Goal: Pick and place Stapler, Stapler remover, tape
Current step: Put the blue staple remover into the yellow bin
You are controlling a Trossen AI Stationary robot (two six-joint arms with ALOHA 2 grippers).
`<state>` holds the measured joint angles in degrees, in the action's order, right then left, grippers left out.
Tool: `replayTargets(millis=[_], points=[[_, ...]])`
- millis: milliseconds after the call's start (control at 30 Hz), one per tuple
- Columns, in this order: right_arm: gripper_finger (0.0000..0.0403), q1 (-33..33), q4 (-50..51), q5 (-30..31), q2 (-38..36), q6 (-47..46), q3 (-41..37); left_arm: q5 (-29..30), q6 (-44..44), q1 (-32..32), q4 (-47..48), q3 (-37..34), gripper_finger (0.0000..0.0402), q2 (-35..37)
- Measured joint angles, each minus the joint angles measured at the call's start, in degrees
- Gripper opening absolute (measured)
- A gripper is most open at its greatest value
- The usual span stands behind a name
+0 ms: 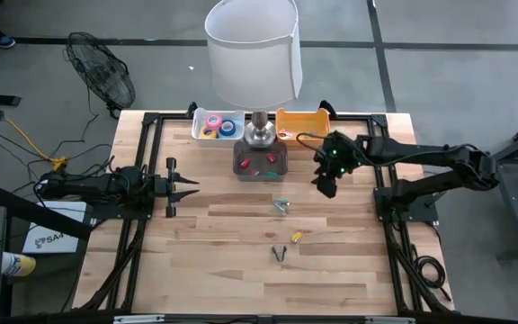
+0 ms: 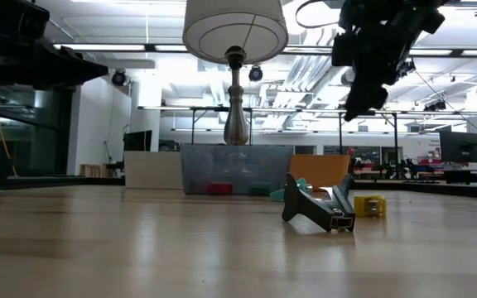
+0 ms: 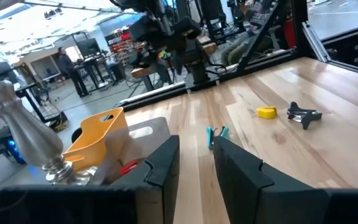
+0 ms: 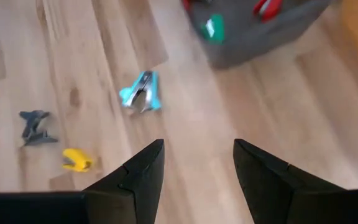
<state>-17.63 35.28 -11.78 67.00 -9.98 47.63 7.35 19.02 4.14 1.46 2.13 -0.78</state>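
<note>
A small teal tool (image 1: 281, 206), a small yellow piece (image 1: 296, 237) and a dark claw-shaped staple remover (image 1: 280, 254) lie on the wooden table's middle. They also show in the right wrist view: teal tool (image 4: 140, 91), yellow piece (image 4: 76, 160), remover (image 4: 34, 126). Tape rolls (image 1: 216, 126) in yellow, pink and blue lie in a white tray at the back. My right gripper (image 1: 325, 184) hangs open and empty, high above the table, right of the grey bin. My left gripper (image 1: 183, 187) is open and empty at the table's left side.
A lamp (image 1: 257, 54) stands at the back middle, its base behind a grey bin (image 1: 261, 162) holding red and green staplers. An orange bin (image 1: 302, 121) stands at the back right. Black frame rails (image 1: 142, 162) run along the table's sides. Bare wood lies toward the near edge.
</note>
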Motion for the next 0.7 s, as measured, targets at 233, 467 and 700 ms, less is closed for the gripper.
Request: replayTargets(millis=[233, 467, 700], points=[[0.0184, 7.5, -4.8, 3.0, 0.0, -6.7, -4.5, 1.9, 0.2, 0.0, -0.2, 0.0, 0.0096, -0.2], [0.0184, 15.9, -20.6, 10.5, 0.2, -2.6, -12.4, 2.2, 0.2, 0.0, -1.4, -0.1, 0.0096, -0.2], [0.0203, 19.9, -32.9, 15.0, 1.9, -6.9, -17.4, 2.2, 0.2, 0.0, -1.3, -0.1, 0.0096, -0.2]])
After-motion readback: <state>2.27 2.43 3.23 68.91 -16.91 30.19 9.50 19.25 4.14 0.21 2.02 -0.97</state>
